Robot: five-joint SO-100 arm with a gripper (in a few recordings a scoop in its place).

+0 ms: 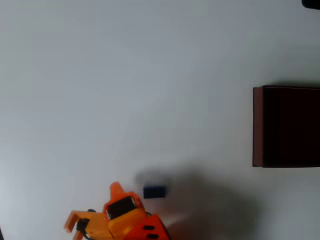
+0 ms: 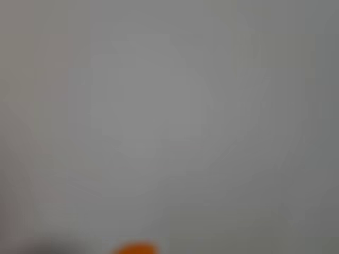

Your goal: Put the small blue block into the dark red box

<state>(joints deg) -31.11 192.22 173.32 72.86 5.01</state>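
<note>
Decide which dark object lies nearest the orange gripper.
The small blue block, just right of the gripper in the overhead view; the dark red box sits far right.

One tiny dark navy-blue rectangular block (image 1: 154, 191) lies on the table in the overhead view, and no second block of that kind appears beside it. One large square dark maroon box (image 1: 257, 125) with thin reddish-brown walls sits at the right edge of the same view (cut off by the picture's border, so it counts as one box partly seen). One orange plastic arm (image 1: 125, 220) with one two-finger gripper (image 1: 92, 212) shows at the bottom. One pale grey table surface (image 1: 125, 90) carries all of these. The wrist view is blurred; one orange sliver (image 2: 135, 248) is countable at its lower edge.
</note>
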